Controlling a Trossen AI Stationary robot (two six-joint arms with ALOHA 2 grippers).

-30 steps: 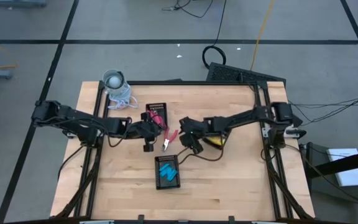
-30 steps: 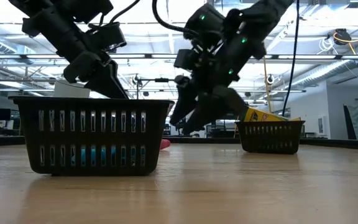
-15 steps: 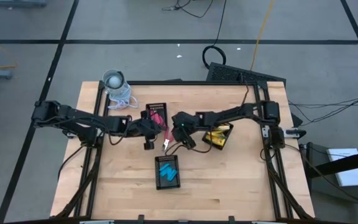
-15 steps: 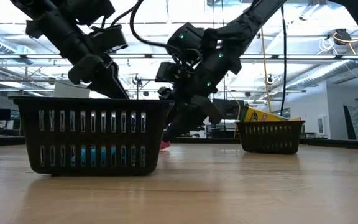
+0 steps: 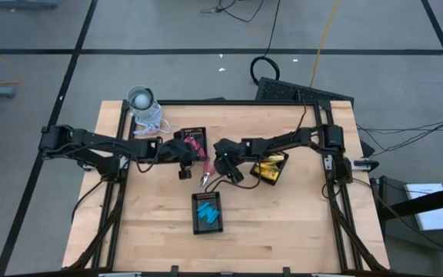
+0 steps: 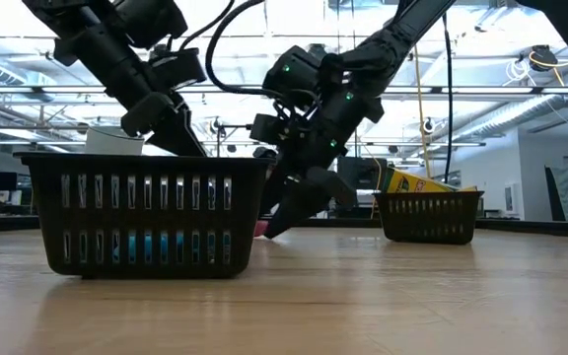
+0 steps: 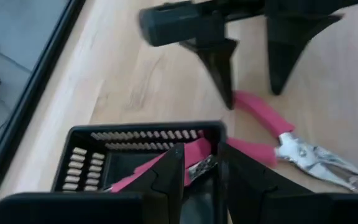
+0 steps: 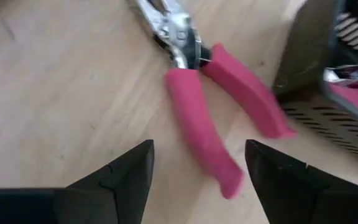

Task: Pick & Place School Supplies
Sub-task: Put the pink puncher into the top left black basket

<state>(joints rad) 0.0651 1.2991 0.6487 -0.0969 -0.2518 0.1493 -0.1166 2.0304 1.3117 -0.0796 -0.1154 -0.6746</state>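
Red-handled metal pliers flat on wooden table, just beside black slotted tray | right gripper spread above handles | step: pick; next: descend, close | left gripper over tray, fingers part-open, empty.

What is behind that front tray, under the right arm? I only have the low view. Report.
Observer: Red-handled pliers lie flat on the table.
Operator: Give me the right gripper.
Observer: The right gripper hangs over them, jaws open on either side of one handle.
Operator: Now the left.
Observer: The left gripper is over the black tray, which holds more red-handled tools, right beside those pliers.
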